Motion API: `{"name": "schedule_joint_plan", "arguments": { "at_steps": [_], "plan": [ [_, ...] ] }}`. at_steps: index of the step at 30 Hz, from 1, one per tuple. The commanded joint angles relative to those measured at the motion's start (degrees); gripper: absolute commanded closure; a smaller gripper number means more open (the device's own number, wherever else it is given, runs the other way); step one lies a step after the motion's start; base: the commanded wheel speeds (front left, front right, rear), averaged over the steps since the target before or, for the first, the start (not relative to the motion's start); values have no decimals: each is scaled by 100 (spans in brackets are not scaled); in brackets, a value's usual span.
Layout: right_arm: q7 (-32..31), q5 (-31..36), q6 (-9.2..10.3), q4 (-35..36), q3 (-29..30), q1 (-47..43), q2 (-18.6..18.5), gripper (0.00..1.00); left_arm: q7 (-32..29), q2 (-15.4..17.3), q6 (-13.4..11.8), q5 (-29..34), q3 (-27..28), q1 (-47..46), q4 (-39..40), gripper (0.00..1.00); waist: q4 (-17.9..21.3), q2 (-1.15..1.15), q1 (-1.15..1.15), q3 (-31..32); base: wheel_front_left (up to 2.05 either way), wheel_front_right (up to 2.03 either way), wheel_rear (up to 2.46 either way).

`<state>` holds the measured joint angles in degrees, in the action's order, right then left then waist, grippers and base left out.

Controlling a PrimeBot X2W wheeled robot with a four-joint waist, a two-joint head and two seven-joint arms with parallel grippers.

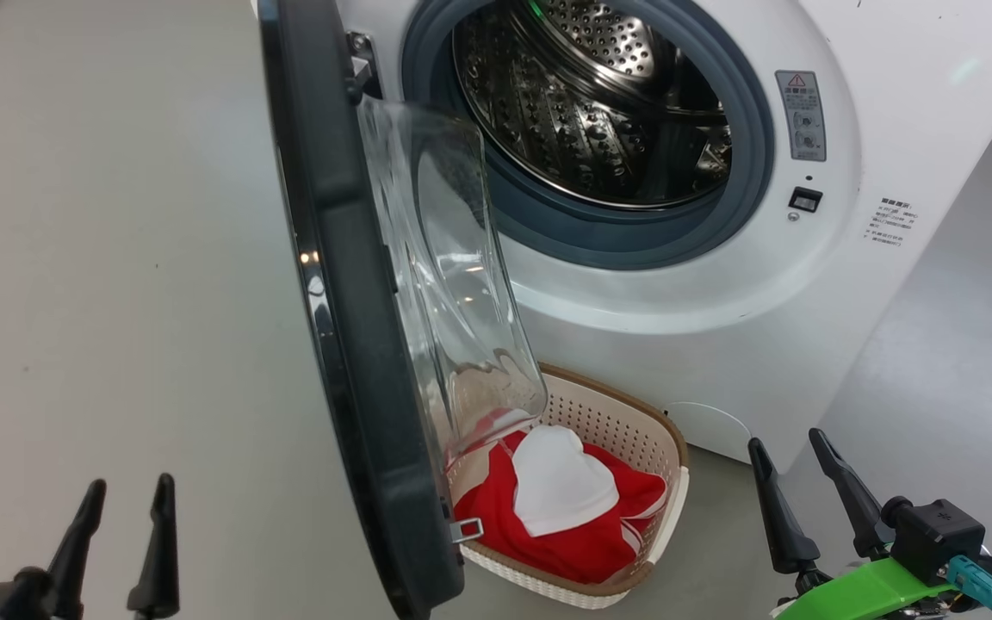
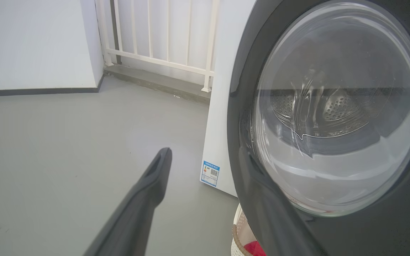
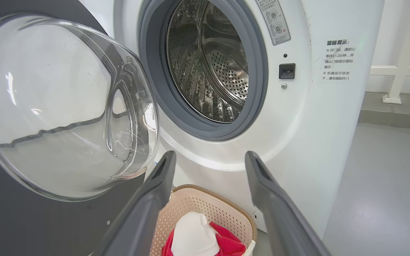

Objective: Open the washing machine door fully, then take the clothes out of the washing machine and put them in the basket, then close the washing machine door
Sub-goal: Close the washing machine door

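Observation:
The white washing machine (image 1: 703, 344) stands with its drum (image 1: 599, 103) bare of fabric. Its black-rimmed door (image 1: 350, 344) is swung out edge-on to me, the glass bowl (image 1: 453, 293) bulging toward the machine. Below it the cream basket (image 1: 634, 430) holds the red and white clothes (image 1: 565, 508). My left gripper (image 1: 126, 504) is open at the lower left, on the door's outer side (image 2: 333, 106). My right gripper (image 1: 793, 456) is open at the lower right, beside the basket (image 3: 205, 206), with the clothes (image 3: 198, 238) below its fingers.
Grey floor (image 1: 100, 258) spreads to the left of the door. A white railing (image 2: 162, 35) and wall stand behind the machine. The door latch socket (image 1: 804, 200) and warning stickers (image 1: 799, 116) sit on the machine's front, right of the opening.

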<state>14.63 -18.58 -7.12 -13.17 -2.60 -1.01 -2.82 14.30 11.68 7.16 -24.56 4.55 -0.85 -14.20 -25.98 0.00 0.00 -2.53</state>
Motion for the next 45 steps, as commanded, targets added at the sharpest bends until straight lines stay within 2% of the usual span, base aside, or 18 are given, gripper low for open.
{"name": "schedule_joint_plan", "arguments": {
  "at_steps": [1,6,10,17,36,37,38,39,40,41,42,45],
  "plan": [
    [37,-59,-36,146,-133,91,-6,0,69,84,33,169,248,-38,203,0,4,0,0,6,0,0,0],
    [37,-62,-36,183,-124,102,-6,0,69,-203,33,989,415,93,581,0,23,0,0,12,0,0,0],
    [37,-61,-36,191,-105,93,-6,0,69,-384,33,1252,403,217,611,0,43,0,0,21,0,0,0],
    [37,-74,-36,152,-72,44,-6,0,70,-528,33,1242,389,236,358,0,65,0,0,31,0,0,0],
    [37,-86,-36,149,-83,57,-6,0,70,-498,33,1042,469,162,560,0,82,0,0,25,0,0,0],
    [37,-88,-36,149,-86,55,-6,0,70,-496,33,1017,473,157,587,2,83,0,0,28,0,0,0],
    [37,-90,-36,148,-90,53,-6,0,70,-503,33,961,483,148,620,14,85,0,0,34,0,0,0],
    [37,-92,-36,147,-94,49,-6,0,70,-513,33,873,488,141,648,47,87,0,0,44,0,0,0],
    [37,-94,-36,146,-100,44,-6,0,70,-523,33,750,485,132,669,61,90,0,0,48,0,0,0],
    [37,-95,-36,147,-103,41,-6,0,70,-530,33,613,487,113,693,84,91,0,0,50,0,0,0],
    [37,-96,-36,147,-105,39,-6,0,70,-524,33,474,472,88,721,100,91,0,0,50,0,0,0],
    [37,-96,-36,145,-109,38,-6,0,70,-473,33,156,354,30,768,100,92,0,0,47,0,0,0]
  ]
}}
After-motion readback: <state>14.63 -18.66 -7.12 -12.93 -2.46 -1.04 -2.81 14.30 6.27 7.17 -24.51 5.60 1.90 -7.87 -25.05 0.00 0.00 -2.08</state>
